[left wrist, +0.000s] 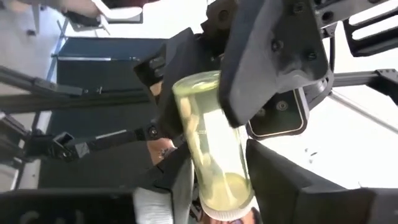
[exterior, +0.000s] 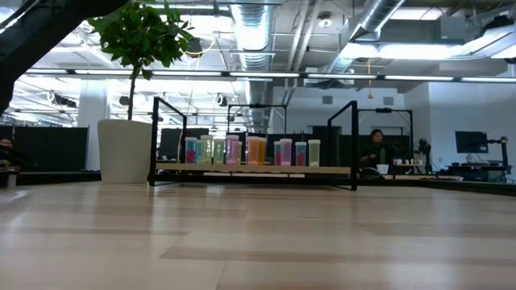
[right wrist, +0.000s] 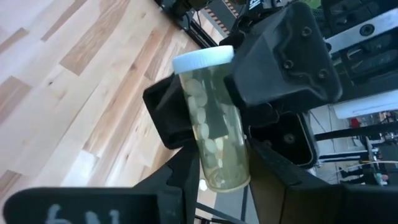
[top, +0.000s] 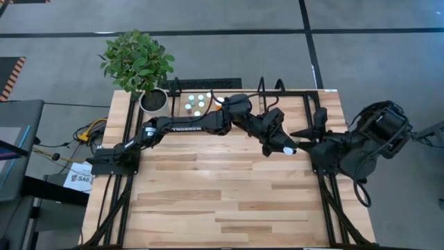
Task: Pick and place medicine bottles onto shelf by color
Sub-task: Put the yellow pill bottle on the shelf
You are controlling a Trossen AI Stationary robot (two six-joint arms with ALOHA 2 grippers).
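A pale translucent bottle [top: 288, 148] with whitish pills and a white cap is held in the air over the table's right half, between both grippers. My left gripper [top: 277, 144] reaches in from the left and is shut on it. My right gripper [top: 300, 148] reaches in from the right and is shut on it too. The bottle also shows in the left wrist view [left wrist: 214, 143] and the right wrist view [right wrist: 214, 124]. The shelf [exterior: 250, 170] stands at the far edge, with several white-capped bottles [exterior: 250, 151] upright in a row on its board. My left gripper pinches the bottle's body near its cap end [left wrist: 217, 186] between its two fingers. The fingers come from the table's left and lie along the bottle. The bottle is clear of the table. My right gripper pinches the bottle's base end [right wrist: 227, 171] between its two fingers, one on each side. The fingers come from the table's right and lie along the bottle, whose cap [right wrist: 202, 59] points away from them toward the left gripper.
A potted plant [top: 139, 62] stands at the far left corner beside the shelf. Black frame rails [top: 326, 194] run along the table's left and right sides. The near half of the plank tabletop [top: 222, 201] is bare wood.
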